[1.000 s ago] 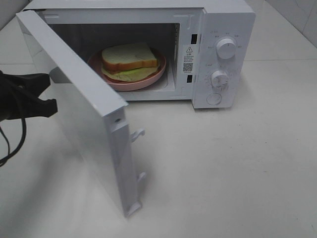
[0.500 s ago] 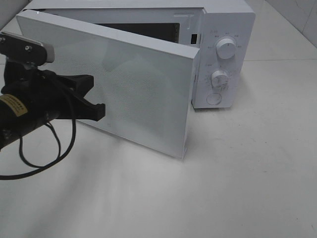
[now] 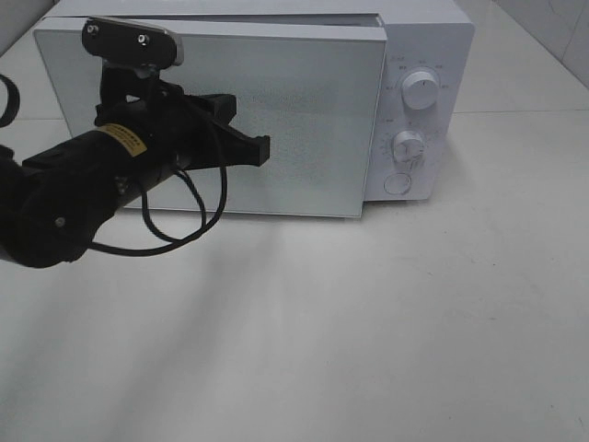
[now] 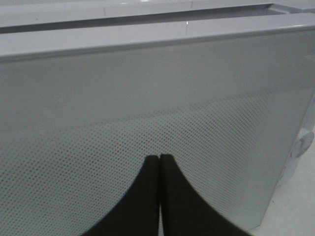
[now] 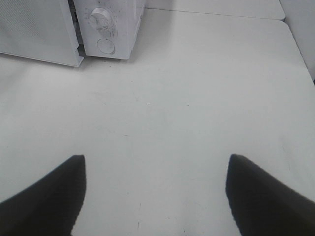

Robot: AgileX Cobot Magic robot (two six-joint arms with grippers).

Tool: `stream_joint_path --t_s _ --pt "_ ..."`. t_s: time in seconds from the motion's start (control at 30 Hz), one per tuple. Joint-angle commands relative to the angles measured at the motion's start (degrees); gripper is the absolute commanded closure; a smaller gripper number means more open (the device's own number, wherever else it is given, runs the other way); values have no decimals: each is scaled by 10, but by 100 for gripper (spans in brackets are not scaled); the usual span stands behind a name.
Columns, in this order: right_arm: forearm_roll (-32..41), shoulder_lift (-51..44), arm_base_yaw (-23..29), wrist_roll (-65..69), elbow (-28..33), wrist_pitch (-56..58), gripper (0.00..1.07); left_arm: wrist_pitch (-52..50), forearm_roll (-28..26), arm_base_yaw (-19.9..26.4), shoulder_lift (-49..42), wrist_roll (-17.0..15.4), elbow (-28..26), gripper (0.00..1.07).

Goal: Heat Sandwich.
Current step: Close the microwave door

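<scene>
1. Pressing toward the appliance, the left pincer (image 3: pixel 263 147) has its two black fingers squeezed together with nothing between them. Their tips sit on or just short of the perforated microwave door (image 3: pixel 304 110); I cannot confirm contact.
2. Directly ahead of those tips the door stands nearly flush with the microwave body (image 3: pixel 423 28). A thin dark gap shows along its top edge, so I judge it not yet latched.
3. The sandwich is out of sight. It is presumably in the cavity straight beyond the tips, behind the door. Which way it points and how its long axis runs cannot be told.
4. To the tips' right, past the door's free edge, lie the upper knob (image 3: pixel 421 90), lower knob (image 3: pixel 408 145) and round button (image 3: pixel 398 183).
5. The right pincer (image 5: pixel 155 160) is spread wide and empty above the table (image 5: pixel 197 98), well back from the microwave. The left arm is far nearer, so the last push forward looks to be its job.
</scene>
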Motion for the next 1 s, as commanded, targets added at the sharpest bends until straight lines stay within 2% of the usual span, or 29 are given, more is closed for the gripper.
stream_joint_path --t_s 0.03,0.33,0.83,1.0 --pt "0 -15 -5 -3 0 -3 31 15 -8 -3 17 1 -35 107" --pt "0 -15 -5 -3 0 -3 31 35 -8 -15 68 3 -116 107" --pt "0 -15 -5 -3 0 -3 31 57 -20 -23 112 5 -186 107" --pt "0 -15 -5 -3 0 -3 31 66 -49 -22 132 35 -226 107"
